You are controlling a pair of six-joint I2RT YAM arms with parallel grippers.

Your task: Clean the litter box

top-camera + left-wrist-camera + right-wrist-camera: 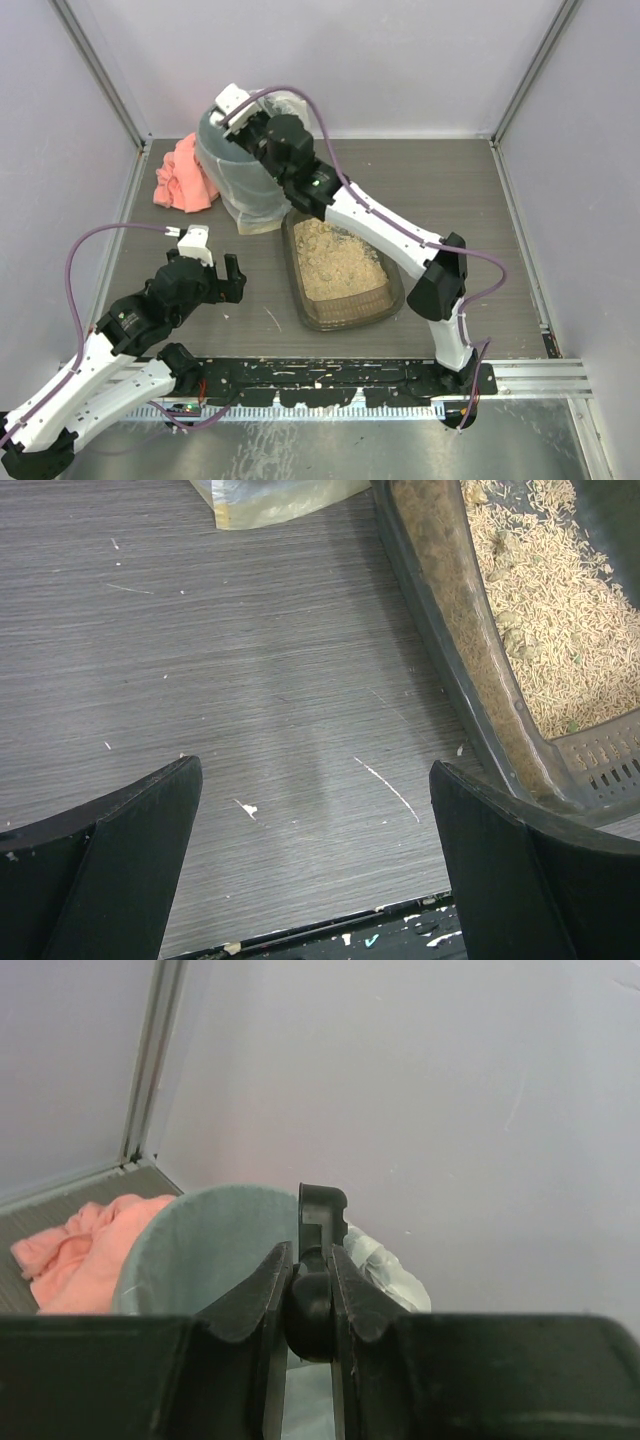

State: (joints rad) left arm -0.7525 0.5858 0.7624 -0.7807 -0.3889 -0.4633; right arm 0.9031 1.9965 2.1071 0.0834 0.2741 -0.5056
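Plastic litter box [347,318], centre of worktop [480,220], just beside bin [232,188]: prob. light, flexy, litter shifts. You'd grip its rim w/ left tool [315,780] (spread wide); right tool [310,1282] clamps black handle [322,1205].

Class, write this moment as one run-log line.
right jaws shut on black handle above bin | left jaws open over table beside litter box

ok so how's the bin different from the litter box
The bin is tall and round; the litter box is shallow and rounded-rectangular. The bin has a whitish liner; the litter box is dark and holds beige litter. The right gripper, shut on a dark piece, is over the bin; the open left gripper is beside the litter box. Both stand on the table.
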